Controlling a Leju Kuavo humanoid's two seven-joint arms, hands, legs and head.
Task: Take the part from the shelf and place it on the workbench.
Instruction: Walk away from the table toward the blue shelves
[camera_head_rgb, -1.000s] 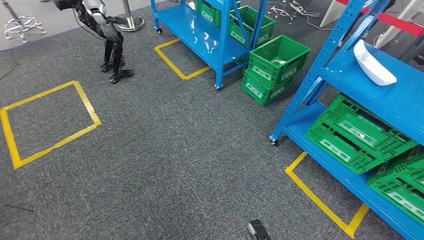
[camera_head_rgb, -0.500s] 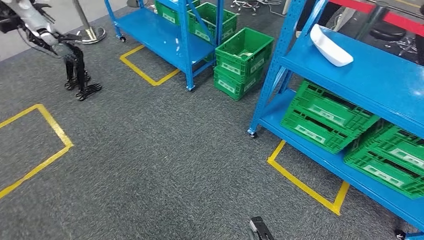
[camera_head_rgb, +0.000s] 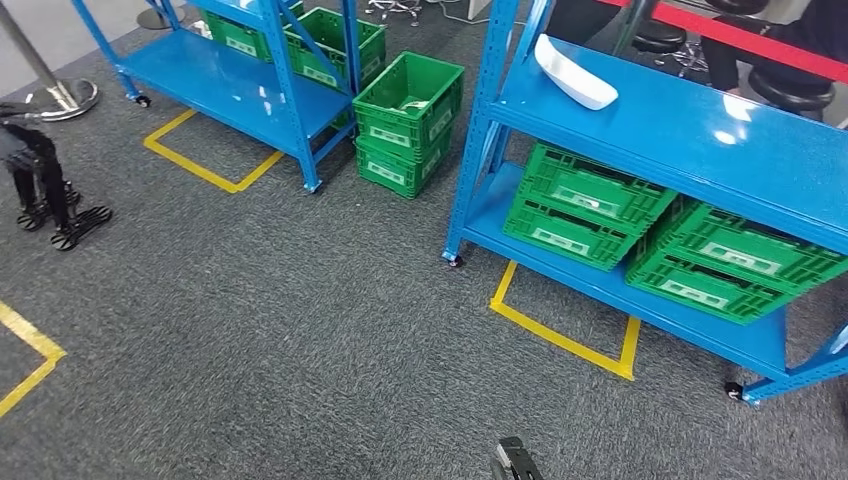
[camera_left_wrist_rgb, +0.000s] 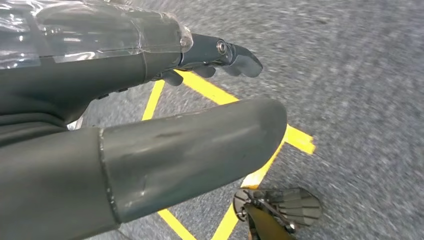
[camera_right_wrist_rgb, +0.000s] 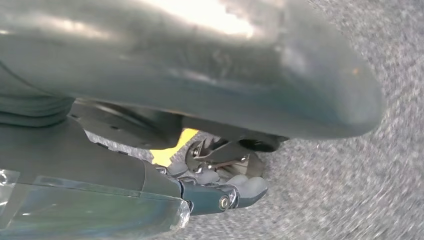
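White curved plastic part (camera_head_rgb: 573, 72) lies on upper shelf of blue metal rack (camera_head_rgb: 690, 135), near its left end, close to back edge. Green slotted plastic crates (camera_head_rgb: 585, 205) sit on rack's bottom shelf. Yellow tape outline (camera_head_rgb: 560, 330) on grey carpet before rack. Left hand (camera_left_wrist_rgb: 125, 120) hangs over carpet, fingers (camera_left_wrist_rgb: 225, 55) loosely extended, grasping nothing. Right hand (camera_right_wrist_rgb: 165, 125) likewise, fingers (camera_right_wrist_rgb: 235, 190) slack and released.

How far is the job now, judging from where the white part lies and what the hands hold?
The white part lies on the blue shelf, and no workbench is in sight. The left hand and right hand hang over carpet, fingers holding nothing. Left to do: reach the shelf, grasp the part, carry it.
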